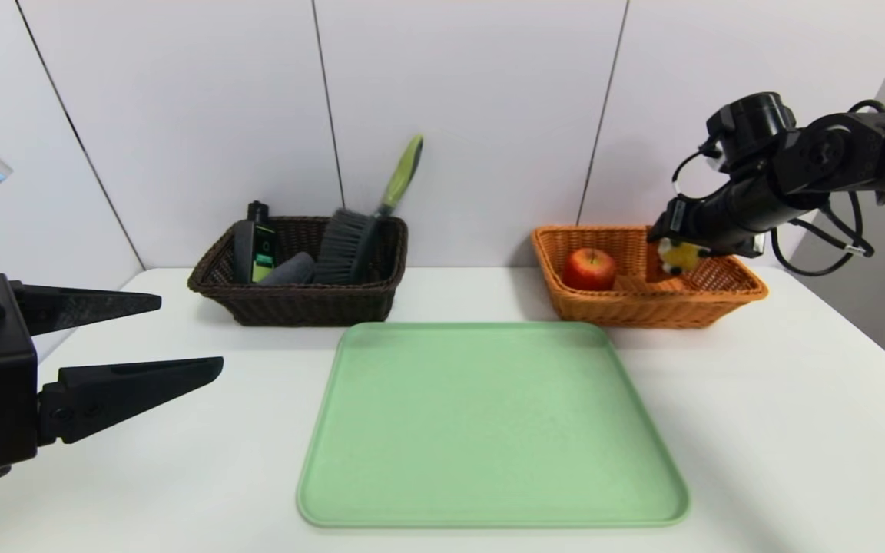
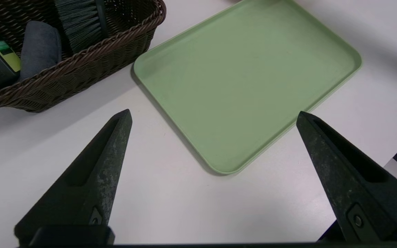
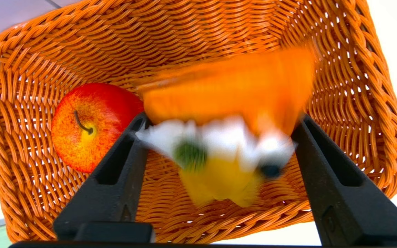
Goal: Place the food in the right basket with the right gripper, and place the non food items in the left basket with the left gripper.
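Sorting nearly complete: brush (image 1: 358, 230), cloth roll (image 1: 289, 270) and pump bottle (image 1: 252, 242) lie in the left basket (image 1: 300, 303) beyond the spread left end effector (image 1: 189, 338); apple (image 1: 589, 269) sits in the right basket (image 1: 646, 307), where the tart slice (image 3: 226, 137), blurred, is between the spread right end effector (image 3: 219, 120) fingers, apparently dropping.

You had the red-yellow apple (image 1: 589, 268) lying in the orange wicker basket (image 1: 719, 296), the blurred cream-topped tart slice (image 3: 226, 137) above it; brush (image 1: 350, 242), grey cloth roll (image 1: 289, 270) and black pump bottle (image 1: 253, 242) sat in the dark brown wicker basket (image 1: 296, 303).
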